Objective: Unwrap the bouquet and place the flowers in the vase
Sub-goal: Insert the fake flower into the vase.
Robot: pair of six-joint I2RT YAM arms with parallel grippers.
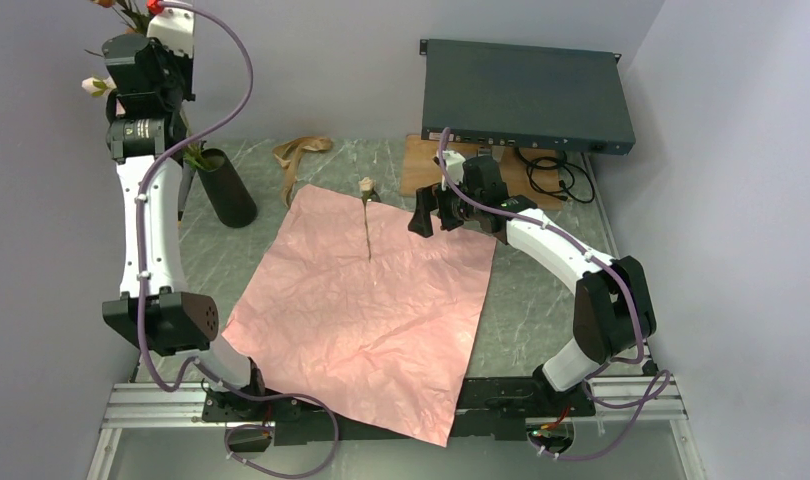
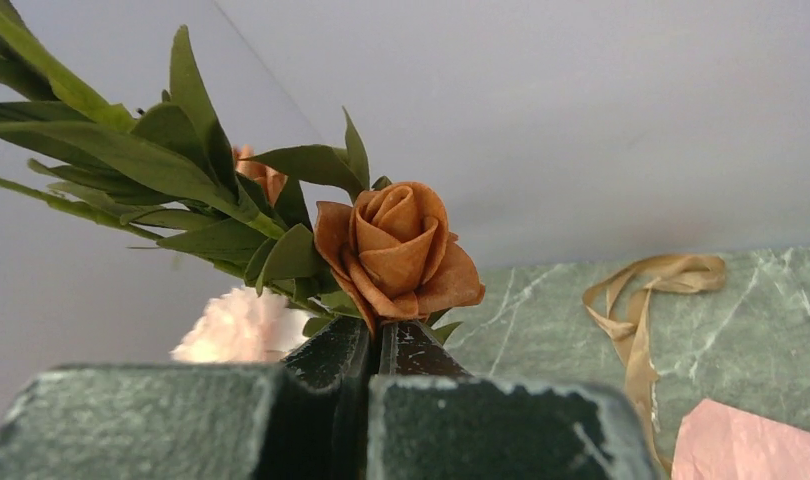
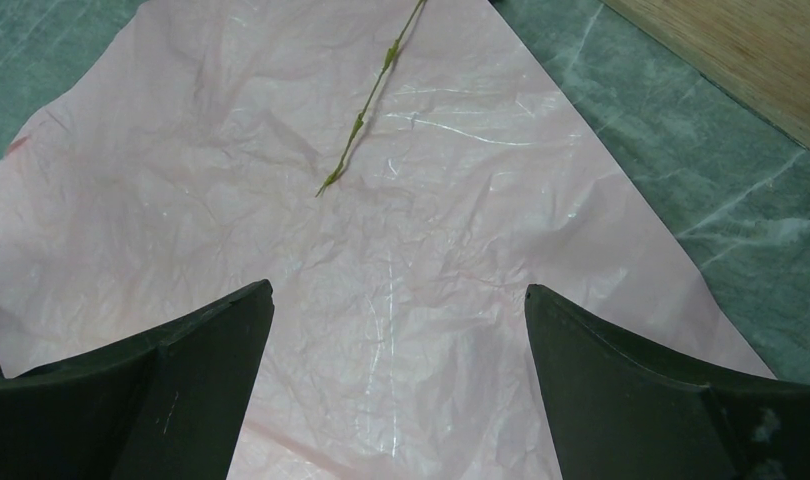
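Observation:
My left gripper (image 2: 381, 335) is raised high at the back left and shut at the base of a rust rose (image 2: 396, 250). Green leaves (image 2: 151, 160) and a pale pink bloom (image 2: 241, 325) sit behind the rose. The black vase (image 1: 228, 188) stands below that arm, with leaves at its mouth. The pink paper (image 1: 371, 310) lies spread flat on the table. A single cream rose (image 1: 367, 186) lies at the paper's far edge, and its thin stem (image 3: 366, 115) points toward me. My right gripper (image 1: 421, 215) hovers open over the paper's right side, with nothing between its fingers (image 3: 211, 350).
A tan ribbon (image 1: 299, 155) lies loose on the marble table behind the paper. A dark grey rack box (image 1: 526, 95) sits at the back right above a wooden board (image 1: 421, 165), with black cables (image 1: 551, 175) beside it. Walls close in on the left and right.

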